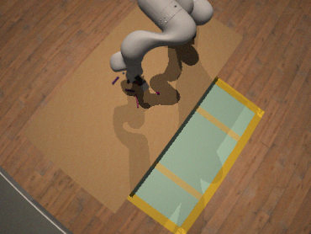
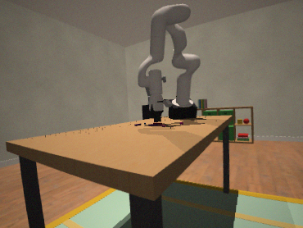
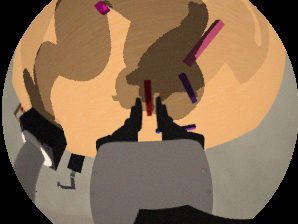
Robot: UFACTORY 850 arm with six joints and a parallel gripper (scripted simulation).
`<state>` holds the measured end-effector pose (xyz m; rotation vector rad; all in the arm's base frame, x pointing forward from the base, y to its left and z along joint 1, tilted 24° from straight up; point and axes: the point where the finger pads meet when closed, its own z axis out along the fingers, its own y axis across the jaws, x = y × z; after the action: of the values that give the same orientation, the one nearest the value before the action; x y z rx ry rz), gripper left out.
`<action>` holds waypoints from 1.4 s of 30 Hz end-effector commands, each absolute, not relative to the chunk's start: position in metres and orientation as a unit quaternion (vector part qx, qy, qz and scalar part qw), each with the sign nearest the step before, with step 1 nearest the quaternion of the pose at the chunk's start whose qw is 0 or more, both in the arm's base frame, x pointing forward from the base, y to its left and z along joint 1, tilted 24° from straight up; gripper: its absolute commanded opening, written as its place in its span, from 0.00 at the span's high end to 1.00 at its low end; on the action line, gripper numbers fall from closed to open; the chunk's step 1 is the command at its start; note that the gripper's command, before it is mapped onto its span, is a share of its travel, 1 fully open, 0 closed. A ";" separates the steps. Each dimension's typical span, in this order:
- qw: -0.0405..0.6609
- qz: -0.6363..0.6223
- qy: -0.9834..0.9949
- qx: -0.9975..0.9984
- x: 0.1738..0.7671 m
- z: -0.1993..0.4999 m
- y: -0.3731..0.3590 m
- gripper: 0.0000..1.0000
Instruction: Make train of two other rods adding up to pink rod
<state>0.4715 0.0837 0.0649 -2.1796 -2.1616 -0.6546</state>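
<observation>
My gripper (image 3: 148,104) (image 2: 157,120) is partly open, pointing down low over the table. The dark red rod (image 3: 148,90) lies lengthwise between the fingertips in the wrist view, with a gap on each side. The pink rod (image 3: 207,41) (image 1: 137,102) lies slanted at the upper right of the wrist view, partly in shadow. A short magenta rod (image 3: 102,7) (image 1: 158,93) lies apart at its upper left. A dark purple rod (image 3: 188,88) (image 1: 129,90) lies right of the gripper in shadow. Another purple rod (image 3: 190,128) (image 1: 115,80) is partly hidden behind the right finger.
A small blue rod (image 3: 158,131) (image 1: 123,73) shows beside the right finger in the wrist view. The arm's shadow covers the middle of the group on the wooden table (image 1: 76,122) (image 2: 102,152). The robot's base stands at the table's back.
</observation>
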 end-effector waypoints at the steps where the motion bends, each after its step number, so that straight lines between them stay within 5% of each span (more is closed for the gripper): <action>1: 0.001 -0.209 -0.689 -0.694 0.472 0.065 0.084 0.76; 42: 0.001 -0.209 -0.689 -0.694 0.476 0.052 0.088 0.76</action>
<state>0.4756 0.0878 0.0521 -2.1795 -2.1616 -0.6546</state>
